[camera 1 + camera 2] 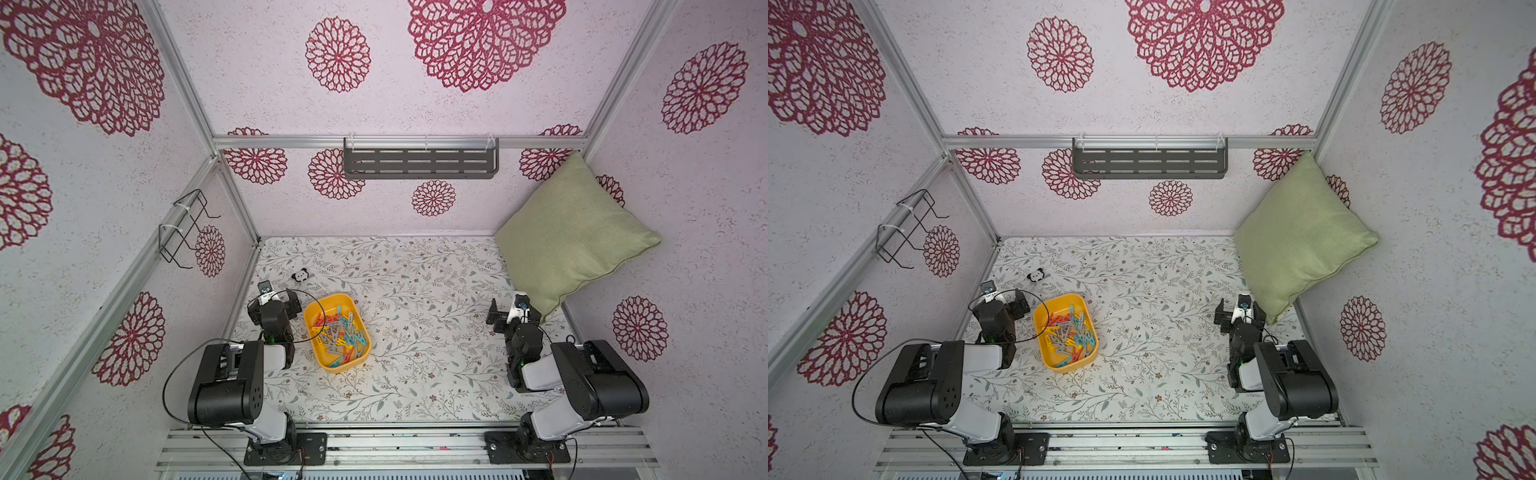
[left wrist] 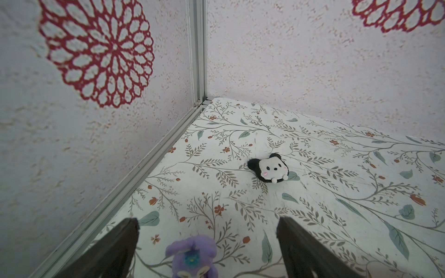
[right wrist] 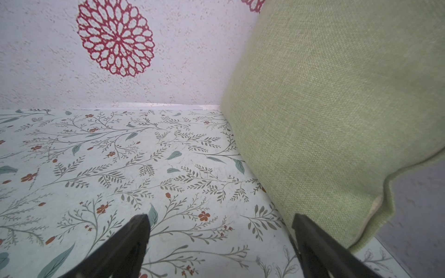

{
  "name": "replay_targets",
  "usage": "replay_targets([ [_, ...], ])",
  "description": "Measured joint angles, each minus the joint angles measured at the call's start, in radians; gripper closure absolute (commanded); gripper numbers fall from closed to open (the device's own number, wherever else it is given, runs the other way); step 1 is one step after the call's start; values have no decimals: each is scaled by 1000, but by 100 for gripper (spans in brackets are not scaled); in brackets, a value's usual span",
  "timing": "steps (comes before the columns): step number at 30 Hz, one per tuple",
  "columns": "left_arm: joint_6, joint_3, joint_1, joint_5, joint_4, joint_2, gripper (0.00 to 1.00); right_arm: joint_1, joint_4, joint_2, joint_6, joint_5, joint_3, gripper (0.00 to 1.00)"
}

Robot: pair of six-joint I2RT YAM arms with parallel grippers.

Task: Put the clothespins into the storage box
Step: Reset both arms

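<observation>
Enclosure walls (image 1: 257, 83): pale textured paper with red floral medallions, framed by aluminium rails.

Tabletop (image 1: 436, 332): white covering printed with grey-green sprigs and small red flowers.

Cushion (image 1: 573, 232): green woven fabric, propped on one corner in the far right corner, leaning against the walls.

Left arm (image 1: 232, 382) and right arm (image 1: 590, 382): black and white, mounted on the near rail, each folded at its own side of the tabletop.

Shelf (image 1: 419, 163): dark grey, slotted, hung from the back rail.

Wire rack (image 1: 187, 228): black, tied to the left rail.

Storage box (image 1: 347, 367): shallow yellow tub, lidless, on the tabletop just beside the left arm's wrist, well apart from the right arm.

Left end effector (image 2: 207, 223): fingers spread wide, nothing pinched, aimed at the far left corner.

Right end effector (image 3: 220, 221): fingers spread wide, empty, one finger just beside the cushion's lower corner.

Clothespins (image 1: 340, 332): jumbled heap in yellow, red, teal and grey; every one in sight lies inside the storage box.

Panda toy (image 2: 268, 168): black and white, on the tabletop beyond the left end effector.

Purple plush (image 2: 192, 257): on the tabletop between the left fingers, ungripped.
</observation>
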Motion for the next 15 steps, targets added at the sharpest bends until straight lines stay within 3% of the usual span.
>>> replay_targets([
  [15, -3, 0, 2, 4, 0, 0, 3, -24, -47, 0, 8, -66, 16, 1],
])
